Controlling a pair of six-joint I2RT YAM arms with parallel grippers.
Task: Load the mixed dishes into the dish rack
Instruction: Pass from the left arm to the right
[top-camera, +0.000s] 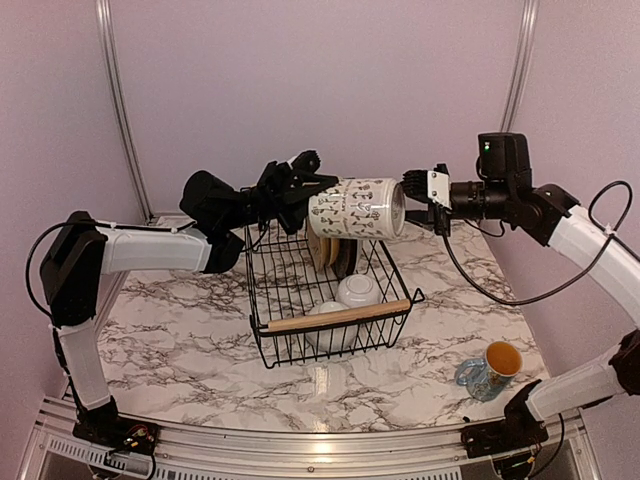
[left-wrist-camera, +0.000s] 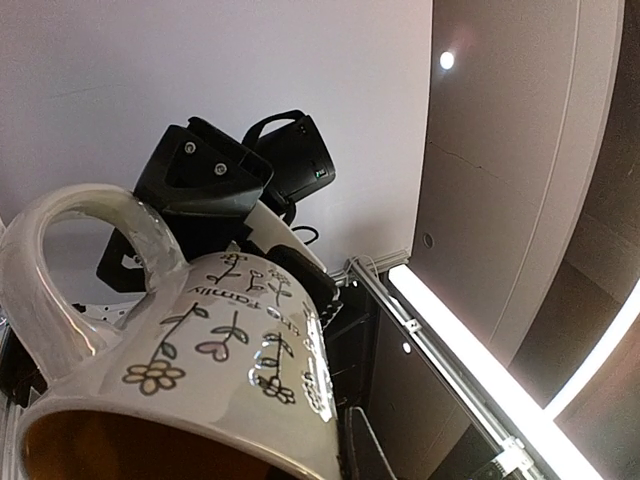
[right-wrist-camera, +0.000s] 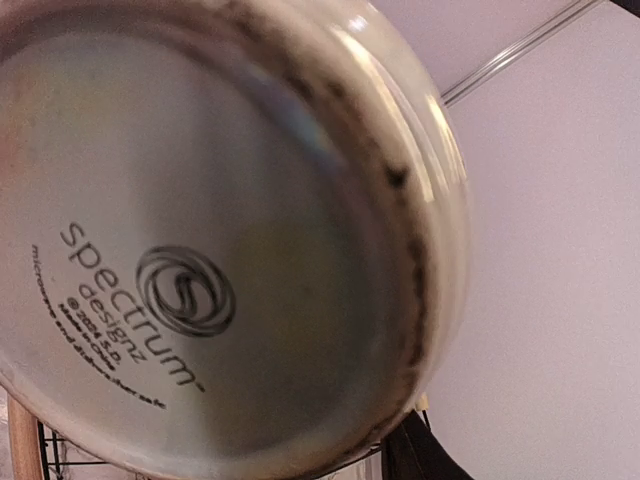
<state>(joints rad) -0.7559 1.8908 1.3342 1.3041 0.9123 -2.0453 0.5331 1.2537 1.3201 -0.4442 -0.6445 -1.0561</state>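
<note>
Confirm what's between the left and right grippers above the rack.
The patterned mug, lying sideways in the air above the dish rack: left gripper on its mouth end, right gripper at its base. The top external view shows it.

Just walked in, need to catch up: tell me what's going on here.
The left claw holds a patterned mug sideways in the air above the black wire dish rack. The right claw is at the mug's base; whether it grips is unclear. Plates and white bowls already sit in the rack. A second mug stands apart on the table.
</note>
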